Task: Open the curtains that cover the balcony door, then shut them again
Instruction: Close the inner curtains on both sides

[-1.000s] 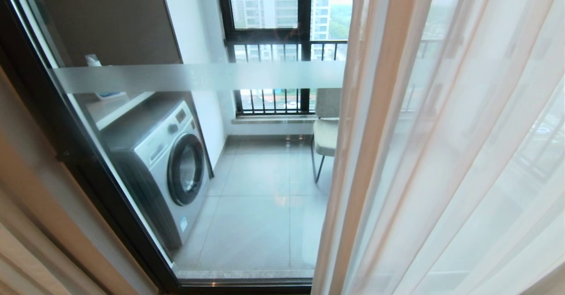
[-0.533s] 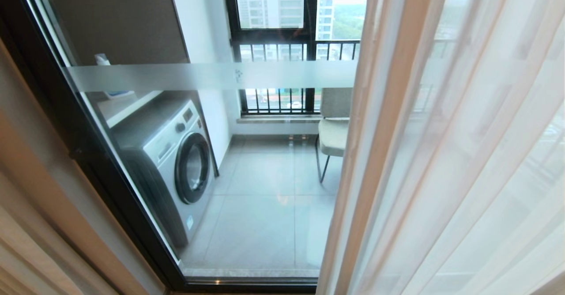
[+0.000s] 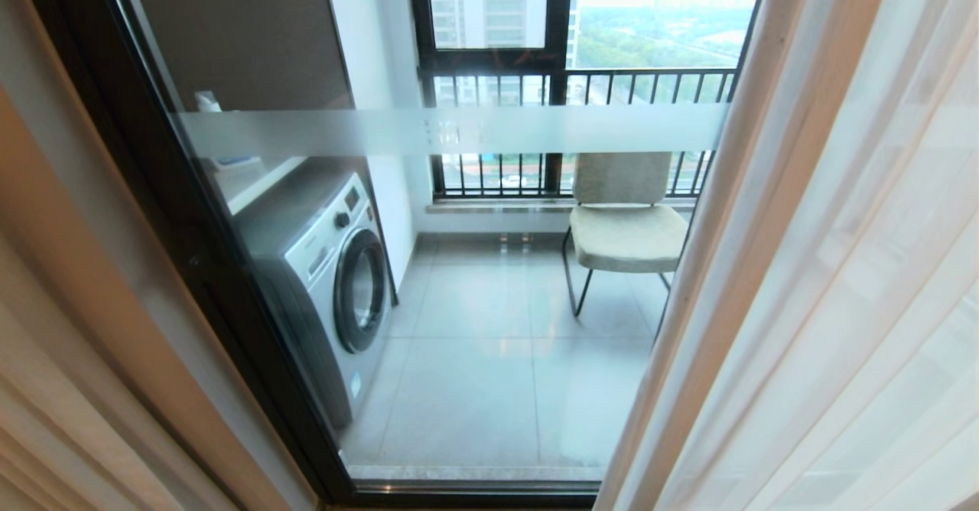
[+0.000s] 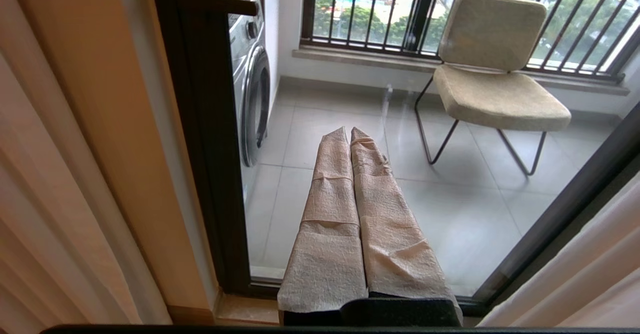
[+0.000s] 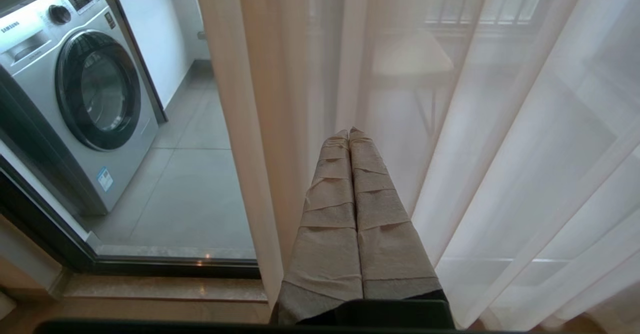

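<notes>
Curtains drawn partly aside on the right, door glass bared, washer and chair visible beyond. Right tool pressed together, just beside the sheer's edge, likely ready to push. Left tool pressed together, facing glass, moving.
</notes>
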